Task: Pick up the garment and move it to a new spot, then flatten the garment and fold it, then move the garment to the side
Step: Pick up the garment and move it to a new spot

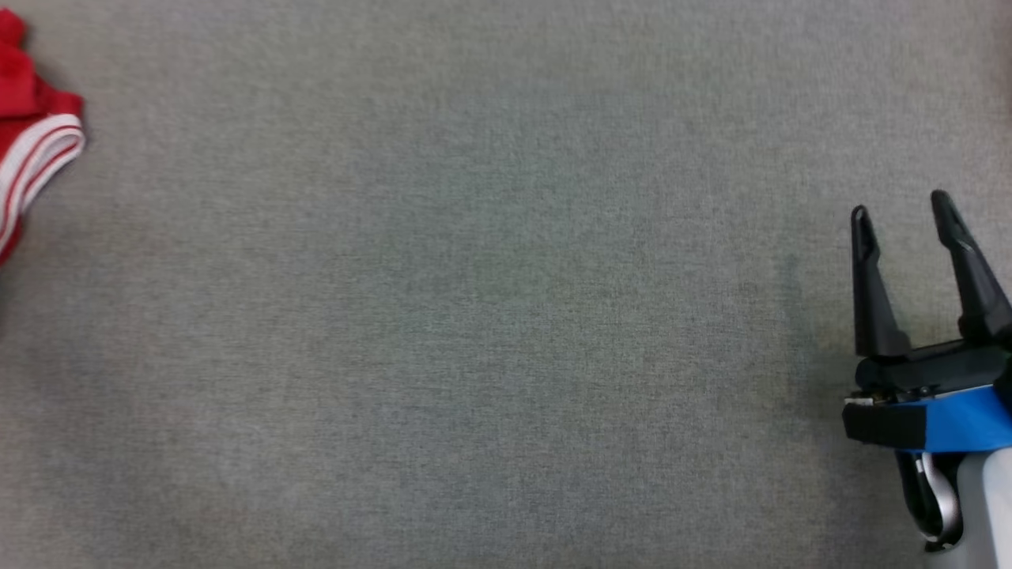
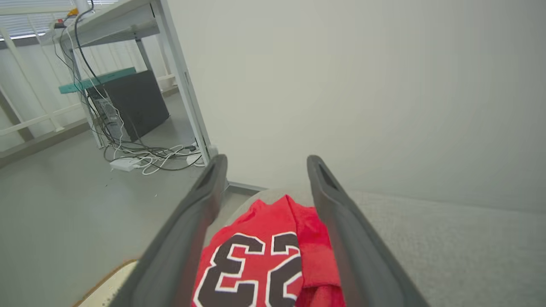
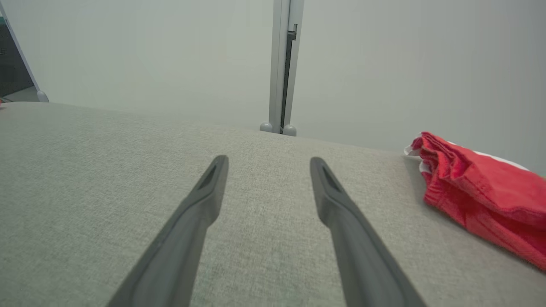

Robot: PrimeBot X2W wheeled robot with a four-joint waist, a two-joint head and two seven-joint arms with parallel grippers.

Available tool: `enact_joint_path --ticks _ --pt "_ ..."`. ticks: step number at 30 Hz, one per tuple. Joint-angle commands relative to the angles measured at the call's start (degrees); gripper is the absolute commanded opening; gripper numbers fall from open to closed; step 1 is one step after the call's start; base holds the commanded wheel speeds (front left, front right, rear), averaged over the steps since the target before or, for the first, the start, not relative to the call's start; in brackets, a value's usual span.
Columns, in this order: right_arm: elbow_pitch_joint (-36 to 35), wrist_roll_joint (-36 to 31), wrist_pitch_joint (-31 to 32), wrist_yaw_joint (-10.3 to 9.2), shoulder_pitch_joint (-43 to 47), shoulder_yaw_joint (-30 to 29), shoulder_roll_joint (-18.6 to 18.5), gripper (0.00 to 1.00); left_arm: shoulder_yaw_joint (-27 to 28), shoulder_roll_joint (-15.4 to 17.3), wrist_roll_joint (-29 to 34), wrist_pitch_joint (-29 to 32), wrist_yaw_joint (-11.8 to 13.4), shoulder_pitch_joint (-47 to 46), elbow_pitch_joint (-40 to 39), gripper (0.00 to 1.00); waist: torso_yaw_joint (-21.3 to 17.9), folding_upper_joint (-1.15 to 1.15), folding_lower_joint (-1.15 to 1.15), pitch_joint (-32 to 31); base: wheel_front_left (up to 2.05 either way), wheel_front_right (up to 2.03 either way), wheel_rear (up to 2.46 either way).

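The garment [image 1: 35,150], a red jersey with white-striped trim (a dark "23" is showing in my left wrist view), is lying bunched at the far left edge of the grey counter [image 1: 474,316]. My left claw [image 2: 266,161] is standing wide over it, gripping nothing. My right claw [image 1: 900,204] is sitting wide at the counter's right side, well apart from the garment, holding nothing.

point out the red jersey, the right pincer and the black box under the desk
red jersey [image 2: 249,264]: left wrist view, number print
right pincer [image 1: 900,204]: head view, midway between fingertips
black box [image 2: 132,104]: left wrist view, front face
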Motion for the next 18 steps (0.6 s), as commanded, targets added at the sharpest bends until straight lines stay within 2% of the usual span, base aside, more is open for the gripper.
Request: enact_joint_path --ticks 1,7,11,15,16,17,18 --pt "-0.9 -0.3 0.1 0.01 -0.8 -0.3 -0.2 1.0 -0.4 0.5 -0.1 0.1 -0.2 -1.6 2.5 1.0 -0.2 -0.02 -0.01 0.9 0.0 0.0 0.0" --pt "-3.9 -0.5 0.6 0.01 -0.7 -1.3 -0.5 1.0 -2.8 2.3 -0.2 4.7 -0.4 -6.2 16.4 1.0 -1.0 -0.02 -0.01 4.0 0.0 0.0 0.0" --pt "-4.9 -0.7 0.8 0.01 -0.6 -1.8 -0.5 1.0 -4.1 1.8 -1.2 7.8 -0.3 -8.0 22.9 1.0 -0.7 -0.02 -0.01 5.1 0.0 0.0 0.0" --pt "-5.2 -0.7 1.3 0.01 -1.3 -1.6 -0.6 1.0 -5.5 0.4 -2.3 14.1 -0.4 -8.7 29.5 1.0 -0.4 -0.02 -0.01 5.4 0.0 0.0 0.0" --pt "-5.1 -0.8 1.3 0.01 -1.3 -1.5 -0.5 1.0 -6.2 0.1 -2.7 14.4 -0.4 -9.0 30.0 0.23 -0.4 -0.02 -0.01 5.3 0.0 0.0 0.0" --pt "-4.9 -0.8 1.4 0.01 -1.2 -1.4 -0.3 1.0 -6.7 0.0 -3.1 14.3 -0.4 -9.3 30.3 0.0 -0.3 -0.02 -0.01 5.1 0.0 0.0 0.0" --pt "-4.7 -0.8 1.4 0.01 -1.1 -1.2 -0.2 1.0 -7.3 0.0 -3.5 14.2 -0.4 -9.5 30.6 0.0 -0.3 -0.02 -0.01 4.8 0.0 0.0 0.0"
